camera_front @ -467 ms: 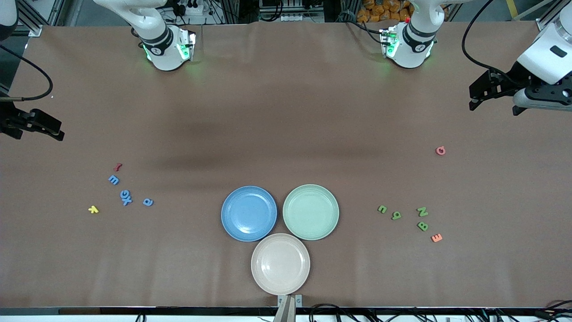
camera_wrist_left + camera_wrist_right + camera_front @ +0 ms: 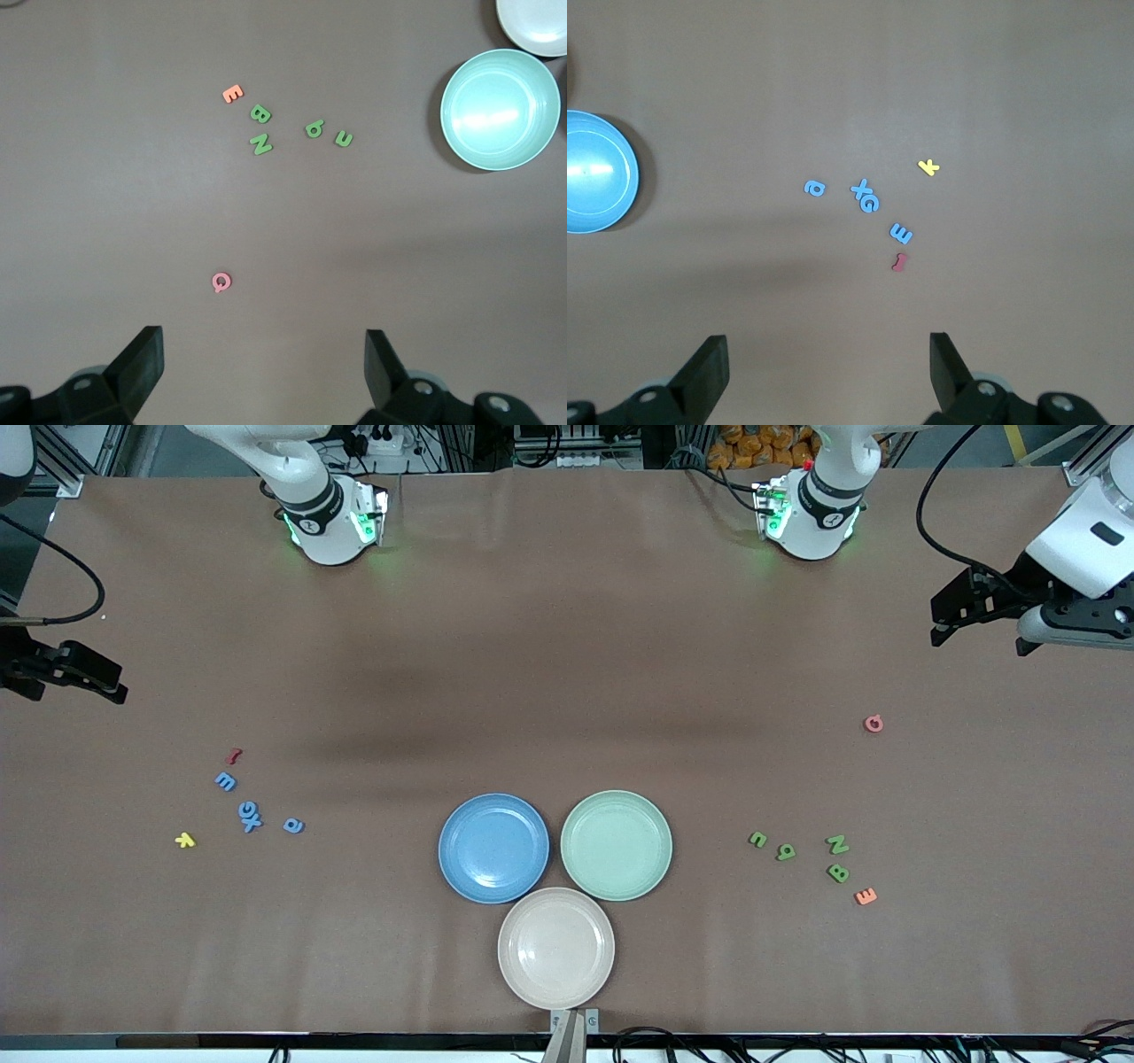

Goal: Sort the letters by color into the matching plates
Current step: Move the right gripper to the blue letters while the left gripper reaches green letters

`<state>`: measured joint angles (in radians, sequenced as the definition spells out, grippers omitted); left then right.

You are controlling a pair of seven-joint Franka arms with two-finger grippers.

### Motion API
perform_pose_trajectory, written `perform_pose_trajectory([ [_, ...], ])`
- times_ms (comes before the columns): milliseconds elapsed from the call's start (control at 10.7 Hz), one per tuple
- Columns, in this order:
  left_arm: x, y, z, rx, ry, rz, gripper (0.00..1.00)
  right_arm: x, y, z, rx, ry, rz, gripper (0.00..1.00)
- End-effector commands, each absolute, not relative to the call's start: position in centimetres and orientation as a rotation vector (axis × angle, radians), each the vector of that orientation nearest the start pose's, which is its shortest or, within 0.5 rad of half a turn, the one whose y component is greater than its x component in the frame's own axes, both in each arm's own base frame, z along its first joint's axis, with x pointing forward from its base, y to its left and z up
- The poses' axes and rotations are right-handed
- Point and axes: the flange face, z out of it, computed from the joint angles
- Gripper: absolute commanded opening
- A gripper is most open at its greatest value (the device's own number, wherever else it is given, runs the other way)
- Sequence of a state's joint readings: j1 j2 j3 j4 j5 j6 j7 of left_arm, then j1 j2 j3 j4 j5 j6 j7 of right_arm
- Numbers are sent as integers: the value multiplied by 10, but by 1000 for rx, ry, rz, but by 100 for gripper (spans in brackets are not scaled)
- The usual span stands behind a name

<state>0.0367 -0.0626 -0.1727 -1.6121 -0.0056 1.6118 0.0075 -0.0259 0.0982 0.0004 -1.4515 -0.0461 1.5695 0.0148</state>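
A blue plate and a pale green plate sit side by side, both bare. Several blue letters lie toward the right arm's end of the table, also seen as blue letters in the right wrist view. Several green letters lie toward the left arm's end and show as green letters in the left wrist view. My left gripper hangs open, high over that end, with nothing in it. My right gripper hangs open and holds nothing, high over its own end.
A beige plate sits nearer the front camera, touching both plates. An orange E and a pink Q lie by the green letters. A yellow k and a red piece lie by the blue ones.
The left arm's wrist has shifted slightly. The right arm, the letters and the plates have not moved.
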Motion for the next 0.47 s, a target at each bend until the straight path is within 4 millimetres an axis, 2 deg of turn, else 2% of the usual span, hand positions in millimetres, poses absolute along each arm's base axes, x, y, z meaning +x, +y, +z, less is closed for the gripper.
perform_pose_trajectory([
  [0,558,-70,611,-3138,205,-12,100,582,-22,626,-3170,76,-26,100],
  [187,587,-70,568,-3148,200,16,100,585,-25,623,-3170,85,-34,100],
  [373,622,-71,516,-3164,155,-18,100,598,-30,602,-3169,95,-38,100],
])
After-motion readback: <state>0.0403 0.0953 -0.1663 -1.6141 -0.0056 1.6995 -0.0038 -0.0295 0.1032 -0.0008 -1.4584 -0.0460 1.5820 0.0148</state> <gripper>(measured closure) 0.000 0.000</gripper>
